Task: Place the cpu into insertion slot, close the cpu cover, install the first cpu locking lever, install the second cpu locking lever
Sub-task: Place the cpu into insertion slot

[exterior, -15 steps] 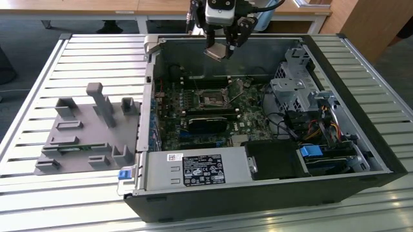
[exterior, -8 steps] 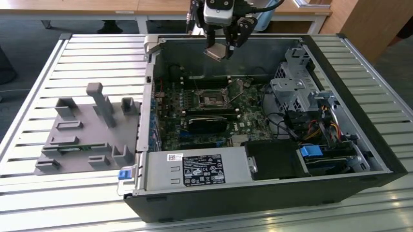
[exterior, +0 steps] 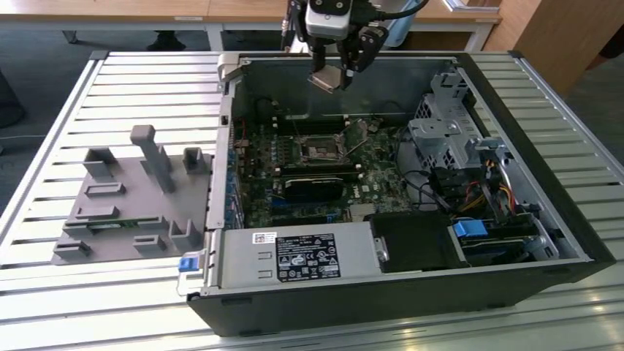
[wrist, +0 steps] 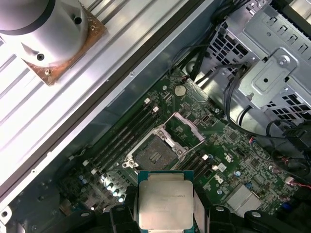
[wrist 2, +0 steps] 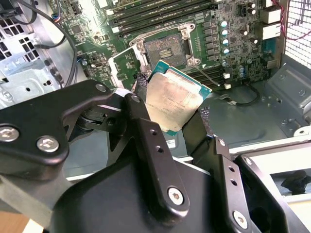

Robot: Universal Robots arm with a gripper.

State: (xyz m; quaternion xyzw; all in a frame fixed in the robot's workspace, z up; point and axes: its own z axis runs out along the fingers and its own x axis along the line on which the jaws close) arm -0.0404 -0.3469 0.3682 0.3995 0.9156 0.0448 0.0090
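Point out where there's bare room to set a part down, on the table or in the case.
Bare slatted table lies in front of the grey fixture and behind it, also along the case at the exterior view's right. Inside, it is crowded: motherboard, drive cage and cables. The gripper holds the cpu over the case.

— We see a dull, silvery metal top on the cpu (wrist 2: 175,97), faintly smudged, with a green edge.
— Agreed. The gripper (wrist 2: 171,111) looks matt black to us.
— The insertion slot (wrist: 154,155) is dark, rimmed in bright metal. The cpu cover (wrist: 194,128) is bare silvery metal.
— And we note the table (exterior: 88,307) is ribbed satin metal, and the fixture (exterior: 117,212) is matt grey plastic.
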